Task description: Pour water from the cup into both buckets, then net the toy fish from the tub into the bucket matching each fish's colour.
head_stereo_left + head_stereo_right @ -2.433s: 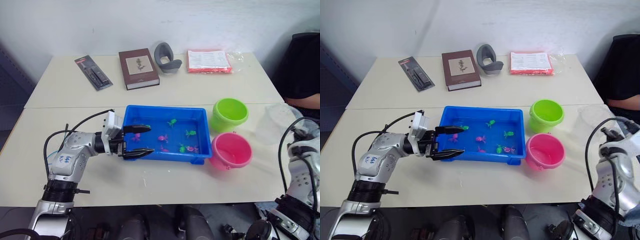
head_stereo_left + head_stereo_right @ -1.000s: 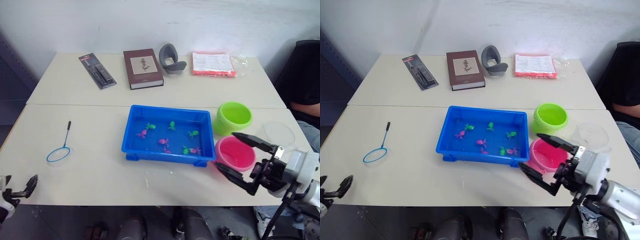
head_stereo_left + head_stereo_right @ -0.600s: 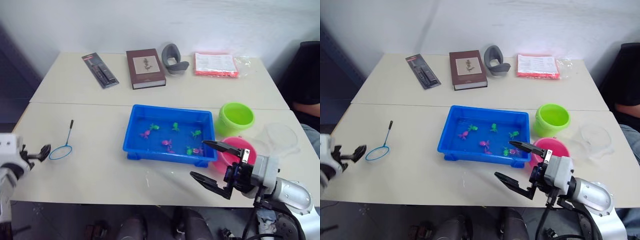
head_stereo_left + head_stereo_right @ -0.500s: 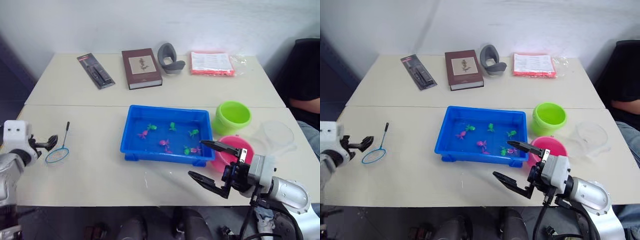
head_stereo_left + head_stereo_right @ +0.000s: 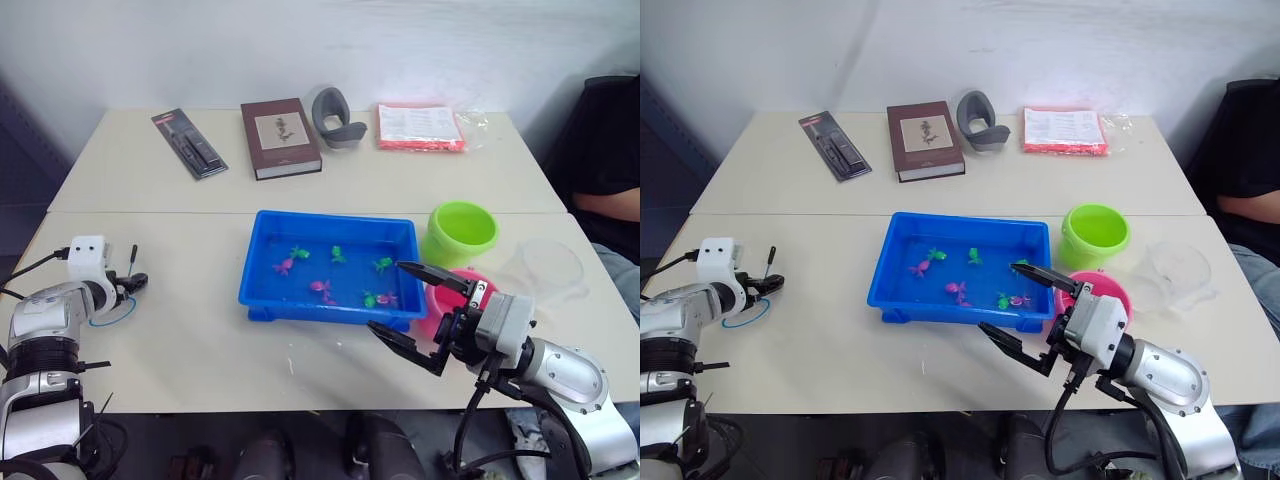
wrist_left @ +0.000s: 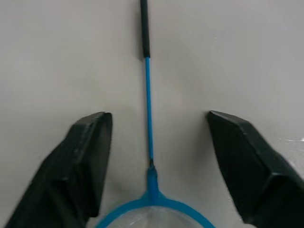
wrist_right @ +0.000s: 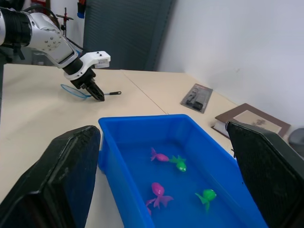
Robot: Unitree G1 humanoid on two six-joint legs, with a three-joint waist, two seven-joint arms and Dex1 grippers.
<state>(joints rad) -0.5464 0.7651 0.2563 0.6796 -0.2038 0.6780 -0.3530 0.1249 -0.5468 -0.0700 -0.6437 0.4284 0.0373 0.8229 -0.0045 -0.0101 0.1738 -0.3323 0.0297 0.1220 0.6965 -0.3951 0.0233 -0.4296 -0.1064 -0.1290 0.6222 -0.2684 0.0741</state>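
Left claw [image 6: 154, 142] has moved over the net [image 6: 148, 118], fingers spread astride its handle; right claw [image 5: 418, 312], released, hovers at the tub's [image 5: 262, 262] 5 o'clock corner.

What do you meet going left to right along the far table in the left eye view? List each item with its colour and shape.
Black flat blister pack → brown rectangular book → grey curved holder → red-edged packet of papers.

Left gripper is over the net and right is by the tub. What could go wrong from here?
The left gripper straddles the net's thin handle, which lies flat on the table; closing could skid it aside. The open right gripper hangs at the tub's front corner beside the pink bucket; a sweep might knock either and spill water.
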